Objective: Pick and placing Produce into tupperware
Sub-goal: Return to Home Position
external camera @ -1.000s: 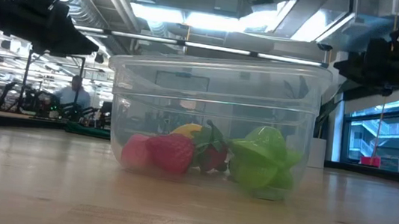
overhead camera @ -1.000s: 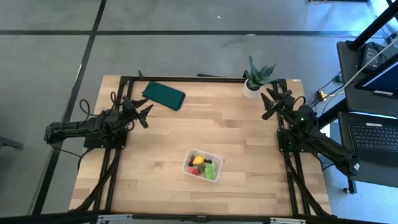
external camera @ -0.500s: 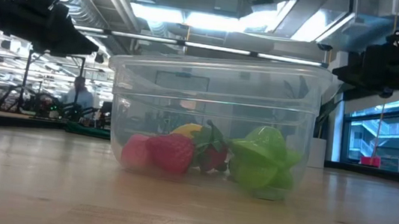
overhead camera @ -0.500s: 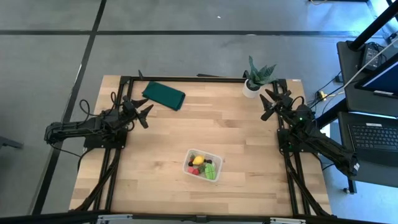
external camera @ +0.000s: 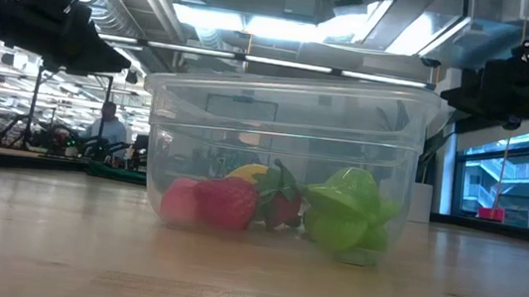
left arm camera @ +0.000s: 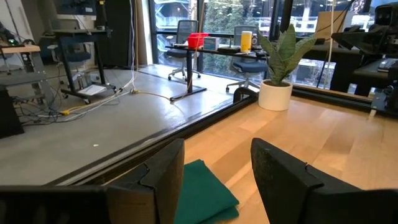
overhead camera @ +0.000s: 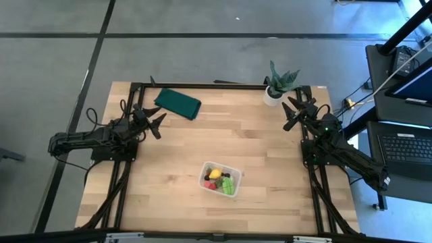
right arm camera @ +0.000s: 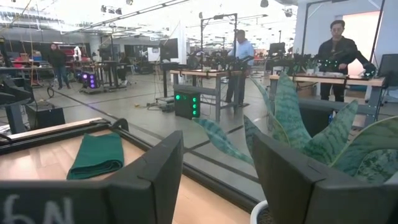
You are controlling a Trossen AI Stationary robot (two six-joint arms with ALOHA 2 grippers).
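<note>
we see the tupperware (overhead camera: 235, 171) standing on the pale wooden table (overhead camera: 270, 152) with the produce (external camera: 278, 205) all inside it: red strawberry pieces, a yellow piece, a light green piece and some dark bits among them

the left gripper (overhead camera: 160, 125) hangs well apart from the tupperware, off to its left and toward the back of the table; its two fingers (left arm camera: 163, 180) stand spread with a clear gap and nothing between them

the right gripper (overhead camera: 289, 113) is also well apart from the tupperware, off to its right and back, its fingers (right arm camera: 155, 174) parted wide and holding nothing

a folded dark green cloth (overhead camera: 178, 103) lies back-left of the tupperware, just beyond the left gripper, and a spiky plant (overhead camera: 280, 81) in a white pot stands back-right of it, near the right gripper

far right of the tupperware, past the table's edge, a laptop (overhead camera: 407, 146) sits open on a dark stand

behind the tupperware in the low view we make out a person (external camera: 107, 127) in a bright workshop
</note>
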